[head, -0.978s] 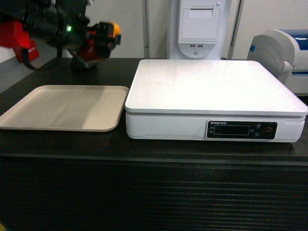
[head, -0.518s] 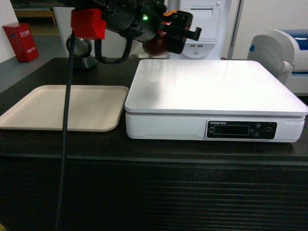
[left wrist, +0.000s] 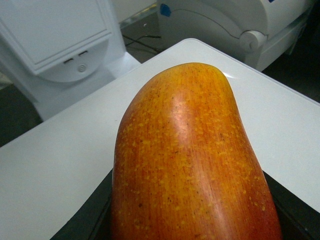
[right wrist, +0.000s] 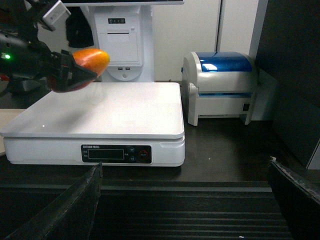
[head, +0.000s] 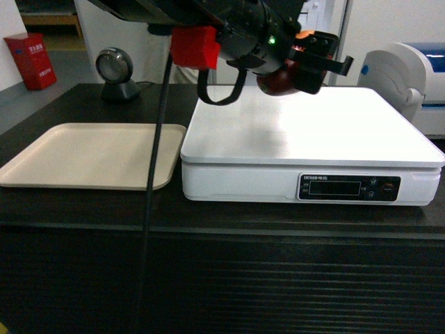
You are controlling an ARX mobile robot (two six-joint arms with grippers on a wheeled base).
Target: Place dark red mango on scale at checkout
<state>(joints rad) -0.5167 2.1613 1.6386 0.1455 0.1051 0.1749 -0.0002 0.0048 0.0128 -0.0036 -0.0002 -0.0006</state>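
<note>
The dark red mango [head: 277, 81] hangs just above the back middle of the scale's white platform [head: 313, 129], with my left gripper [head: 306, 66] shut on it. The left wrist view is filled by its orange-red skin [left wrist: 190, 150] between the black fingers [left wrist: 92, 217], over the platform [left wrist: 50, 165]. From the right wrist view the mango [right wrist: 91, 58] is over the platform's back left [right wrist: 110, 110]. My right gripper [right wrist: 185, 200] is open and empty, low in front of the checkout's ribbed front [right wrist: 200, 210]. The scale stands on the dark checkout counter [head: 222, 229].
A beige tray [head: 90, 153] lies left of the scale. Behind it is a round grey stand [head: 111, 69]. A white-and-blue printer [right wrist: 220, 85] sits right of the scale, a white terminal [right wrist: 122, 40] behind it. A black cable [head: 154, 174] hangs from my left arm across the tray's edge.
My left arm has swung right with the mango, from above the counter's back left to over the back of the scale platform.
</note>
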